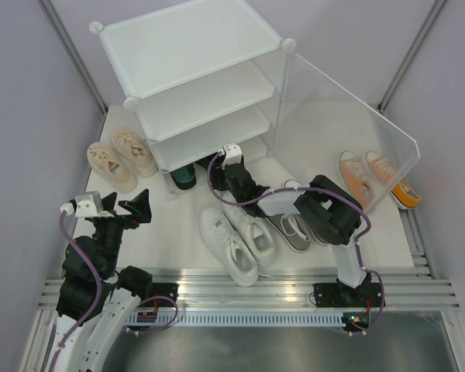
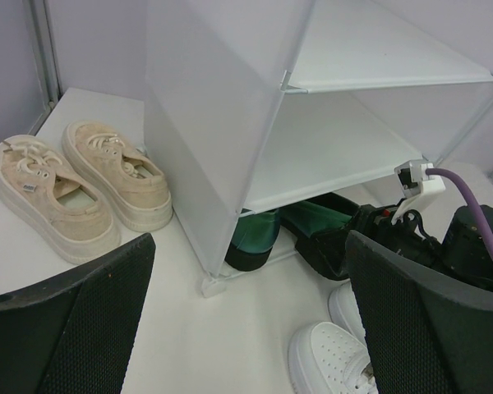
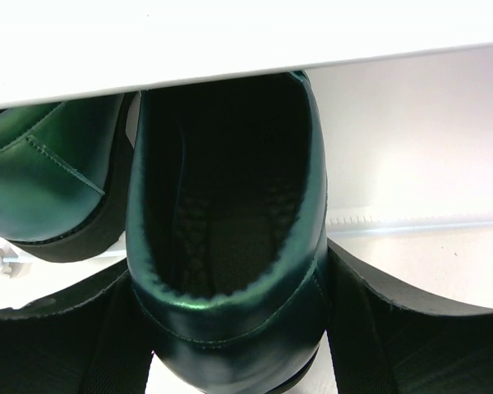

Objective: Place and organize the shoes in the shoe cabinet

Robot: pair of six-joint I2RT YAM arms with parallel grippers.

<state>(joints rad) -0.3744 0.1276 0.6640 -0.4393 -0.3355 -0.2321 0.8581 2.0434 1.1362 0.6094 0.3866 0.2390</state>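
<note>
Tabletop (image 1: 174, 232), white, between pale lilac walls (image 1: 31, 116).

White counter (image 1: 178, 225), edged by a metal rail (image 1: 256, 283) along the near side. At far centre, shoe cabinet (image 1: 190, 35) standing upright, clear door panel (image 1: 349, 132) swung open to the right. Left of it, beige pair (image 1: 133, 151) side by side. Near centre, white pair (image 1: 229, 246), touching. Just right of those, grey pair (image 1: 293, 230). Far right, beyond the door panel, orange pair (image 1: 356, 178). Under the lowest shelf, left green shoe (image 3: 49, 180) beside right green shoe (image 3: 230, 213).
</note>
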